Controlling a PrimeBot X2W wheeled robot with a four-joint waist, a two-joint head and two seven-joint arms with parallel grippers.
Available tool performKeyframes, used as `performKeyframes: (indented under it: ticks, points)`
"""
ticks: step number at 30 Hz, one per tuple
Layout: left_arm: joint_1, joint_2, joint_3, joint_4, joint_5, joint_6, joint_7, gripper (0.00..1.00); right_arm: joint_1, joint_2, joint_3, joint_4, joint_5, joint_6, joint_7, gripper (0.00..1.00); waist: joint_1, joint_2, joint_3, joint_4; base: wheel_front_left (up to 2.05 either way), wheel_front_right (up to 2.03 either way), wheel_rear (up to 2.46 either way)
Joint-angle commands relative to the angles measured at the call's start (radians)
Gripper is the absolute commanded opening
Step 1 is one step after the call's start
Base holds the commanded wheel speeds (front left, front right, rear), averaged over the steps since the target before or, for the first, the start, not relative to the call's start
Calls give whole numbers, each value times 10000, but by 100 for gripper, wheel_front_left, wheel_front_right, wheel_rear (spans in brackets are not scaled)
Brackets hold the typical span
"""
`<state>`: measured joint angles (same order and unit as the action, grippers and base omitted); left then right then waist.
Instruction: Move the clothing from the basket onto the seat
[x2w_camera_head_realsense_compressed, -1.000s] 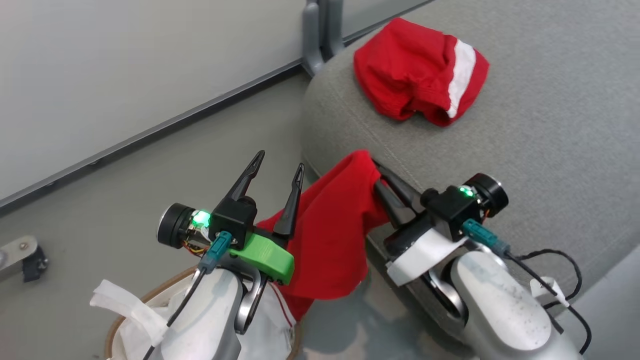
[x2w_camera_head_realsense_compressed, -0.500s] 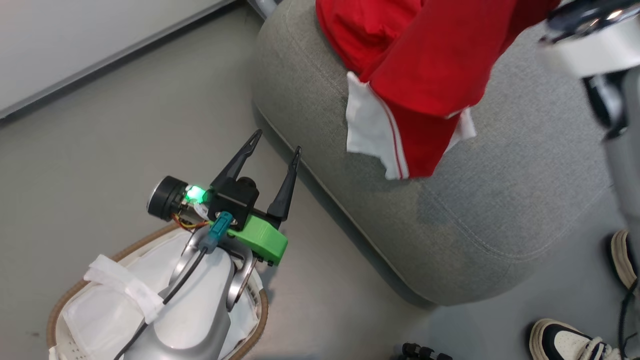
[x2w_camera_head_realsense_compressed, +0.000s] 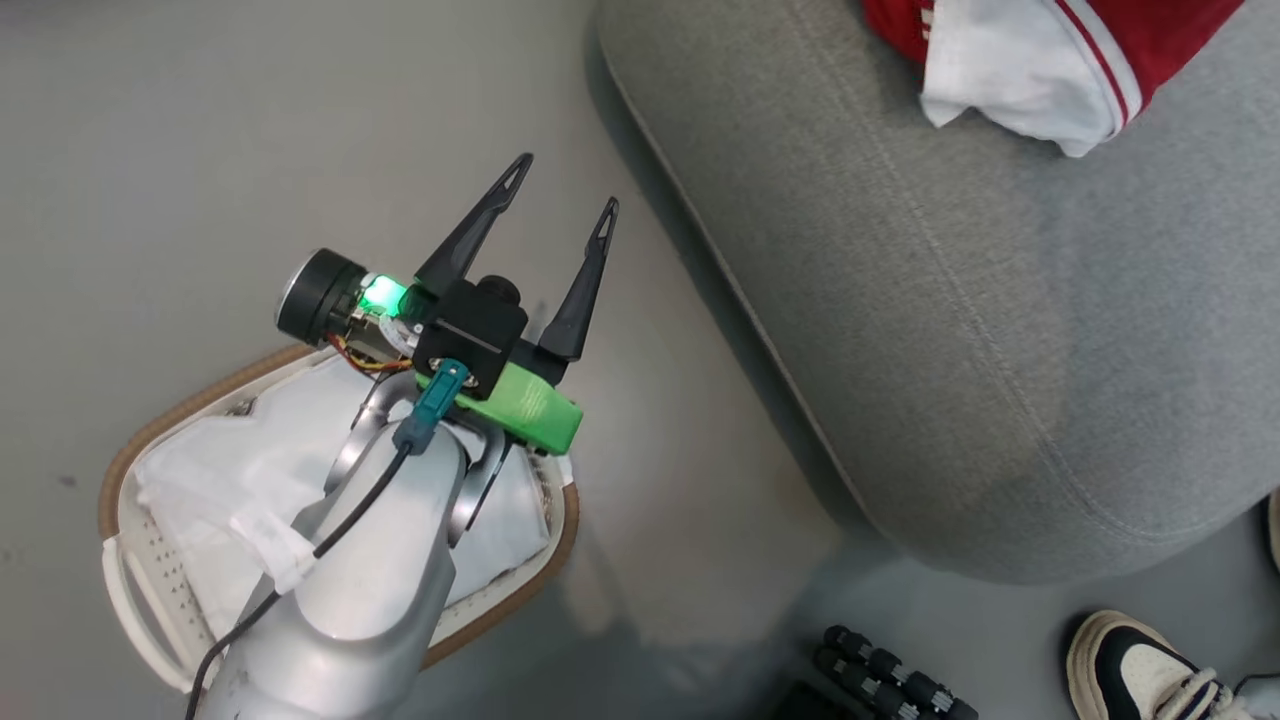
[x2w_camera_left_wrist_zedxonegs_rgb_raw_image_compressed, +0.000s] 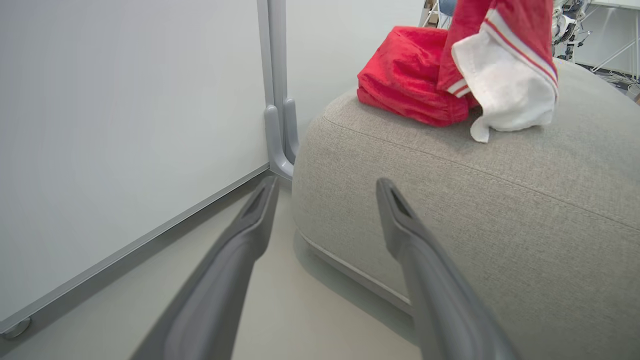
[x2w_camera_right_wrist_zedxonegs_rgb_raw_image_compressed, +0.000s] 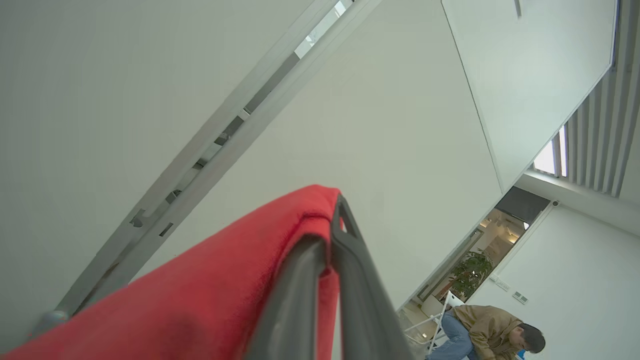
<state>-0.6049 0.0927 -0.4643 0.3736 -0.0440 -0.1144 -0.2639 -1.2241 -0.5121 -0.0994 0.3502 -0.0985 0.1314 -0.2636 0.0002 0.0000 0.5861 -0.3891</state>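
1. The left gripper (x2w_camera_head_realsense_compressed: 565, 183) hangs over the floor (x2w_camera_head_realsense_compressed: 200, 150) with its two dark fingers spread wide and nothing between them.
2. In the left wrist view, the left gripper (x2w_camera_left_wrist_zedxonegs_rgb_raw_image_compressed: 326, 186) points at the rounded end of the seat (x2w_camera_left_wrist_zedxonegs_rgb_raw_image_compressed: 500, 225), which lies just ahead of the fingertips and to their right.
3. The basket (x2w_camera_head_realsense_compressed: 120, 470) sits behind and below that gripper, under its pale forearm. Its white liner (x2w_camera_head_realsense_compressed: 220, 470) lies crumpled inside.
4. The right gripper (x2w_camera_right_wrist_zedxonegs_rgb_raw_image_compressed: 330, 225) is closed tight, its fingers pinching a fold of the clothing (x2w_camera_right_wrist_zedxonegs_rgb_raw_image_compressed: 225, 280), which drapes away from the fingertips on their left side.
5. From the left gripper, the clothing (x2w_camera_left_wrist_zedxonegs_rgb_raw_image_compressed: 505, 75) hangs ahead, higher and to the right, well apart from its fingers.
6. The clothing's white panel with red stripe trim (x2w_camera_head_realsense_compressed: 1030, 70) droops to the top of the seat (x2w_camera_head_realsense_compressed: 950, 300). Whether the panel rests there I cannot tell.
7. A second red garment (x2w_camera_left_wrist_zedxonegs_rgb_raw_image_compressed: 405, 75) lies bunched on the seat, beside and partly behind the hanging piece and farther from the left gripper.
8. A pale wall panel (x2w_camera_left_wrist_zedxonegs_rgb_raw_image_compressed: 125, 125) stands to the left of the left fingers.
9. Far beyond the right gripper's fingers, a person (x2w_camera_right_wrist_zedxonegs_rgb_raw_image_compressed: 490, 325) bends over.
10. A shoe (x2w_camera_head_realsense_compressed: 1140, 670) shows on the floor past the near end of the seat.
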Motion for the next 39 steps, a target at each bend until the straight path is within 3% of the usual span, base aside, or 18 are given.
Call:
performKeyframes:
  ticks: [1, 12, 19, 20, 22, 23, 31, 39]
  points:
    - [-295, -21, -25, -124, 49, -34, -7, 100, 205, 139, -74, 236, -115, -14, -14, 0, -2, 0, 1002, 1035, 0, 0, 0]
    - [-351, -230, -78, -221, -86, -4, -6, 100, 2817, 1498, -822, 2375, -532, -16, -11, 0, -2, 0, 1126, 1665, 0, 0, 0]
    - [160, -251, 158, -8, -253, 47, -6, 100, 4742, 2137, -1351, 2541, -515, -16, -11, 0, -2, 0, 373, 1573, 0, 0, 0]
    - [268, -261, 238, -14, -300, 91, -6, 100, 4996, 2218, -1434, 2429, -461, -14, -11, 3, -2, 0, 183, 1551, 0, 0, 0]
    - [457, -291, 372, -101, -468, 93, -6, 100, 5419, 2340, -1440, 2266, -364, -16, -11, 88, -2, 0, -130, 1521, 0, 0, 0]
    - [529, -300, 399, -116, -473, 102, -5, 100, 5590, 2388, -1465, 2202, -326, -16, -11, 100, -2, 0, -253, 1514, 0, 0, 0]
    - [1390, -373, 930, -157, -742, 336, -5, 100, 6700, 2814, -1429, 1029, 79, -14, -11, 100, -2, 0, -1631, 1779, 0, 0, 0]
    - [2352, -407, 1844, -390, -978, 788, -5, 100, 7135, 3275, -134, 115, 728, -14, -11, 100, -2, 0, -2818, 2544, 0, 0, 0]
